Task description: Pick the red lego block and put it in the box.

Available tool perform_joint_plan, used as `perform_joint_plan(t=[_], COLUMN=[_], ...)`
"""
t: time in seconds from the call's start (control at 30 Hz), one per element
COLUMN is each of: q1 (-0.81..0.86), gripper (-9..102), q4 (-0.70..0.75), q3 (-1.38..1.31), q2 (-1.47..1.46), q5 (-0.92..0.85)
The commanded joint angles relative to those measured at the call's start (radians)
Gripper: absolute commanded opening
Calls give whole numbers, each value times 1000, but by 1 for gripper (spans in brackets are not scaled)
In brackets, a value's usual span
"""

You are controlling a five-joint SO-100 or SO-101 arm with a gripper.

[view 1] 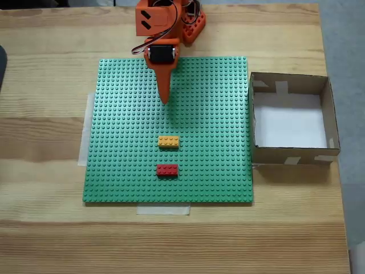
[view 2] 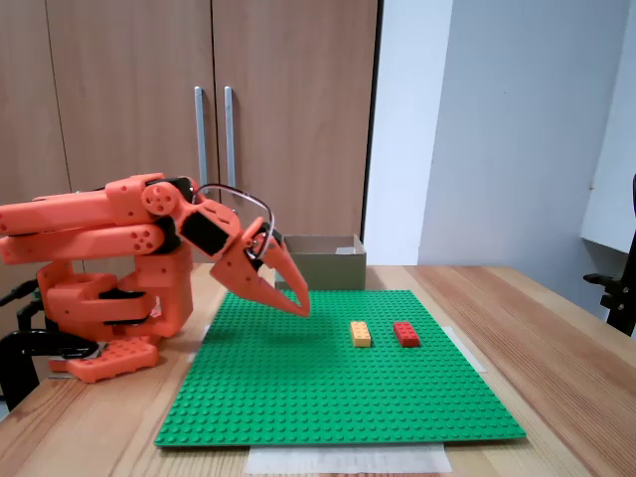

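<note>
The red lego block lies flat on the green baseplate, near its front edge in a fixed view from above. The box stands open-topped just off the plate's right edge in that same view, with its white bottom bare. My orange gripper hovers low over the plate's far half, tips pointing down toward the bricks, well short of the red block. Its fingers meet at the tip and hold nothing.
A yellow-orange brick sits between the gripper and the red block. The arm's base stands behind the plate. Pale tape holds the plate to the wooden table. Cupboard doors rise behind.
</note>
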Motion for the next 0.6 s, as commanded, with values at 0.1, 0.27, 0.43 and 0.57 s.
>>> perform_joint_plan(t=[0.1,0.27,0.43,0.57], q1=[6,6,6,6], gripper=[-1,-1,-1,-1], q4=[-6,-6,-6,-6], q3=[8,8,8,8], q2=[5,5,5,5], q5=[5,5,5,5])
